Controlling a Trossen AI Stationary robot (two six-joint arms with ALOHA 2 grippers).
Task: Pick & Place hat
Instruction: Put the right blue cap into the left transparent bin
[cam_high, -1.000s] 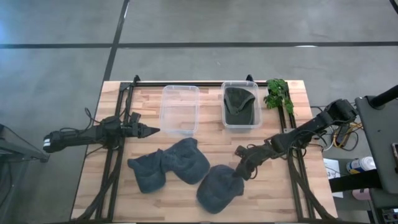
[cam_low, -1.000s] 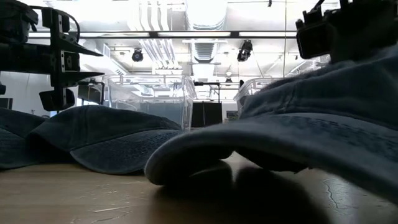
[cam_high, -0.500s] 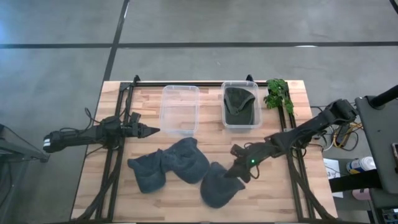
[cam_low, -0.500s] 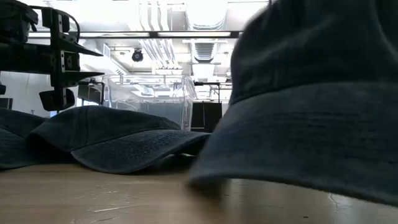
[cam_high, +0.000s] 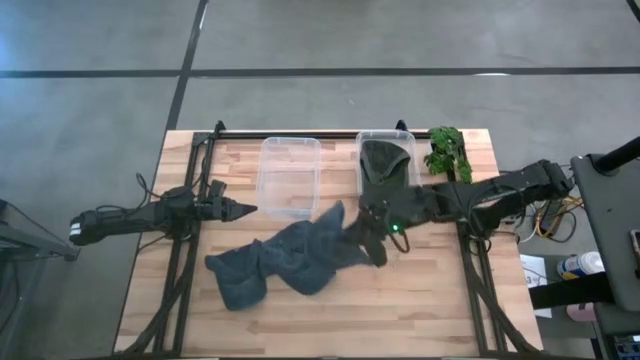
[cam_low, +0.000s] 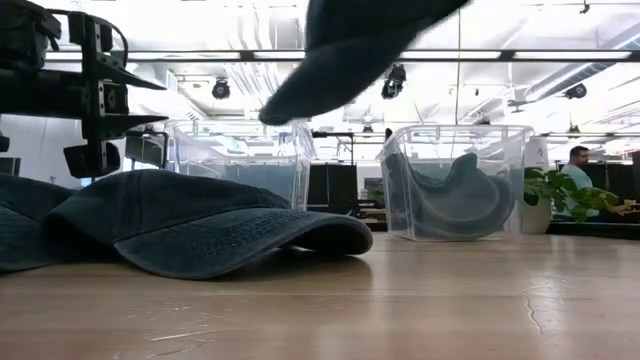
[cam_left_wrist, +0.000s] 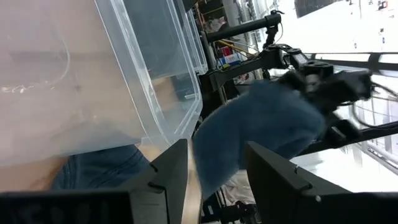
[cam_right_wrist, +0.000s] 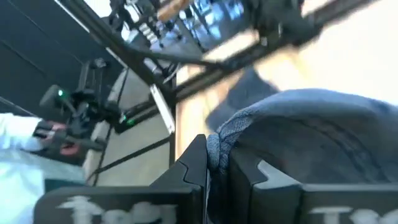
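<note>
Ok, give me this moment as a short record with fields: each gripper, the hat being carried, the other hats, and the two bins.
right gripper: shut on the carried hat, above the table between the hat pile and the right bin
carried hat: dark blue, lifted clear of the table
left gripper: open, idle beside the left bin
left bin: clear plastic, nothing seen inside
right bin: clear plastic, holds one dark hat
hats on table: dark blue, overlapping, lying in front of the left bin
plant: green, at the table's far right corner
</note>
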